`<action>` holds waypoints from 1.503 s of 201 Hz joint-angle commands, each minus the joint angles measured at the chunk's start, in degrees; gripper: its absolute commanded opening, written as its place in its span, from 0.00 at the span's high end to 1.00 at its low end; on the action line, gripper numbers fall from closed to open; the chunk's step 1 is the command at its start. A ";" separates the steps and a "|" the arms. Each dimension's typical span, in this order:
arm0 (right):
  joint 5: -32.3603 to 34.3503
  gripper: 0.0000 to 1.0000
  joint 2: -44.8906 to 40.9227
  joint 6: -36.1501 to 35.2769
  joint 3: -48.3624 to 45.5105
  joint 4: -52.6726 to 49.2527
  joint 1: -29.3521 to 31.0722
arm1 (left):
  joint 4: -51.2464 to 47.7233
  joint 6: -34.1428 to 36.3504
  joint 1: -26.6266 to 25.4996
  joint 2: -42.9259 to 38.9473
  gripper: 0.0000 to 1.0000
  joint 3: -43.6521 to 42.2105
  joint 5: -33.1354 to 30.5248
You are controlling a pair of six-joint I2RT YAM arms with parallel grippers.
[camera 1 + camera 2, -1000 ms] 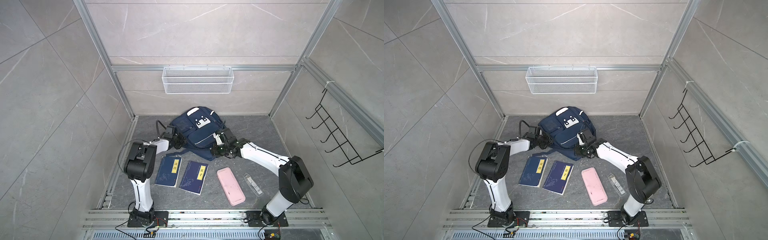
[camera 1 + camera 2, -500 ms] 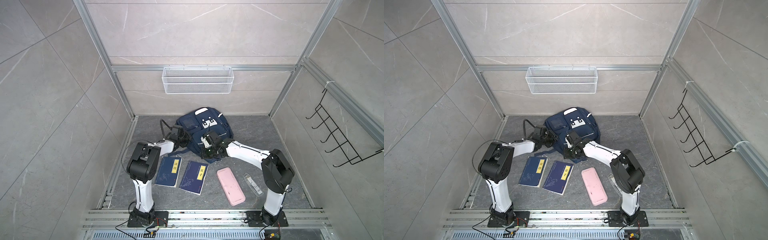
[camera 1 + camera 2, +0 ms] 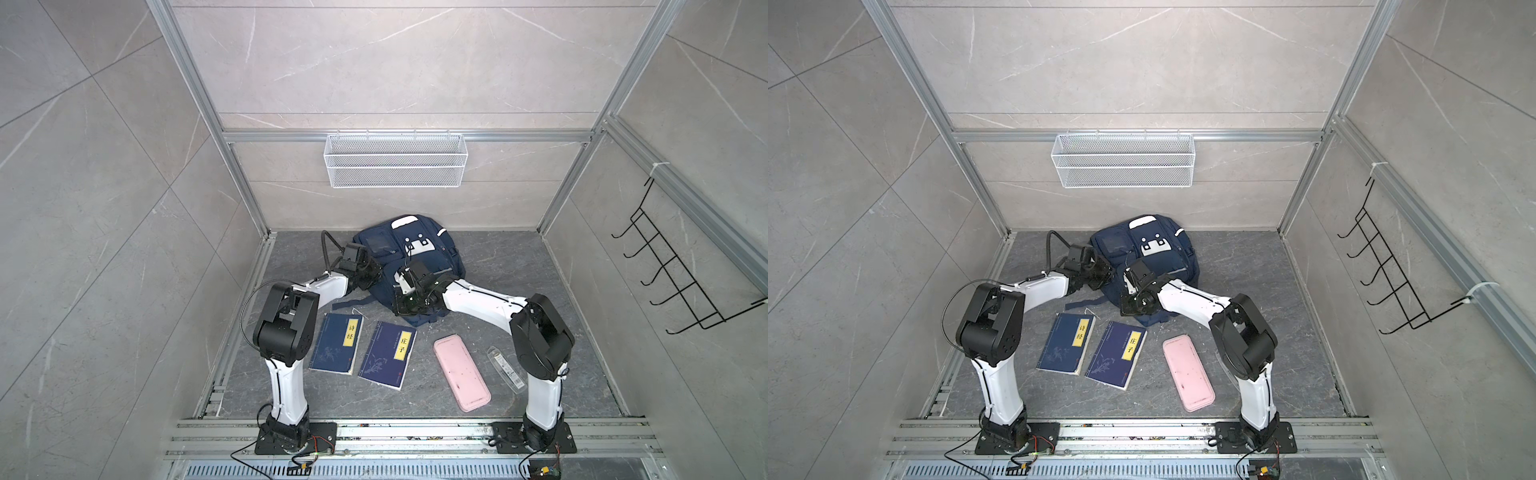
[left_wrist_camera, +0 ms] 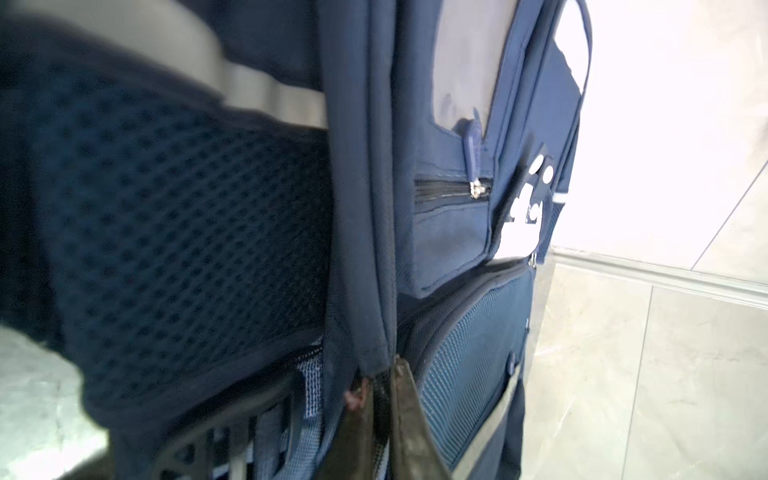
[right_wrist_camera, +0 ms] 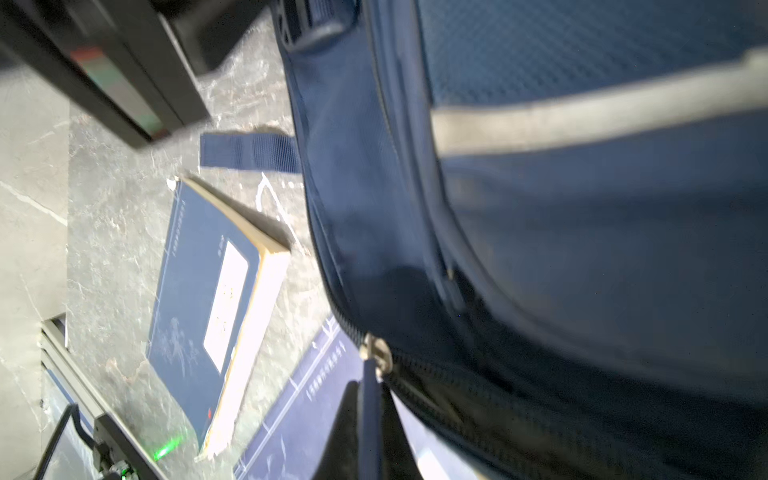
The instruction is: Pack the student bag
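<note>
A: How's the right pincer (image 5: 370,399)?
B: Clamped on the zipper pull (image 5: 369,374), backpack (image 3: 436,262) right against it.
A: And the left pincer (image 4: 380,374)?
B: Tips at a backpack seam, grip unclear. Backpack sits between both.

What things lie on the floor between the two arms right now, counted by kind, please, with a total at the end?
Student bag: 1
Blue books: 2
Pink case: 1
Clear slim packet: 1
Total: 5
</note>
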 commanded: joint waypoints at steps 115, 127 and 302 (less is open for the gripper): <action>4.14 1.00 -21.03 -3.01 -19.83 -1.89 -5.46 | -29.22 24.43 -2.67 2.97 0.63 19.93 -1.04; 3.33 1.00 -21.03 -2.92 -20.91 -1.46 -5.33 | -28.90 24.42 -3.33 2.76 0.63 18.70 -0.91; -0.41 0.99 -7.11 0.14 -15.16 5.55 -0.25 | -19.58 19.95 -4.37 5.00 0.65 8.09 4.44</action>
